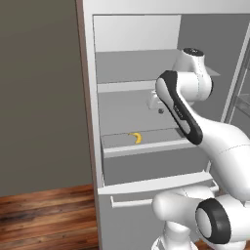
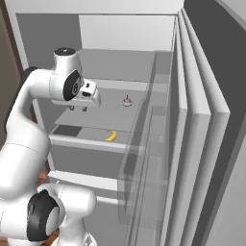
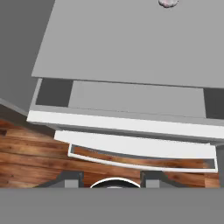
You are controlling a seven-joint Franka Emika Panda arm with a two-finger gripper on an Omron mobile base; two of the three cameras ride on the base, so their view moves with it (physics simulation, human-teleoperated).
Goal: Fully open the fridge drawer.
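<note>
My gripper [image 2: 78,108] hangs empty above the fridge drawer [image 2: 91,156], finger gap unclear; drawer's long axis spans the fridge's width, front facing me, banana [image 2: 111,136] inside.

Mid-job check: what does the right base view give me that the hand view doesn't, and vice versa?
Right base view: the open claw hanging above the fridge drawer, and a banana lying in it. Hand view: the lower panel's bar handle over the wood floor. Both: the drawer partly out beneath a grey shelf carrying a small pink object.
</note>
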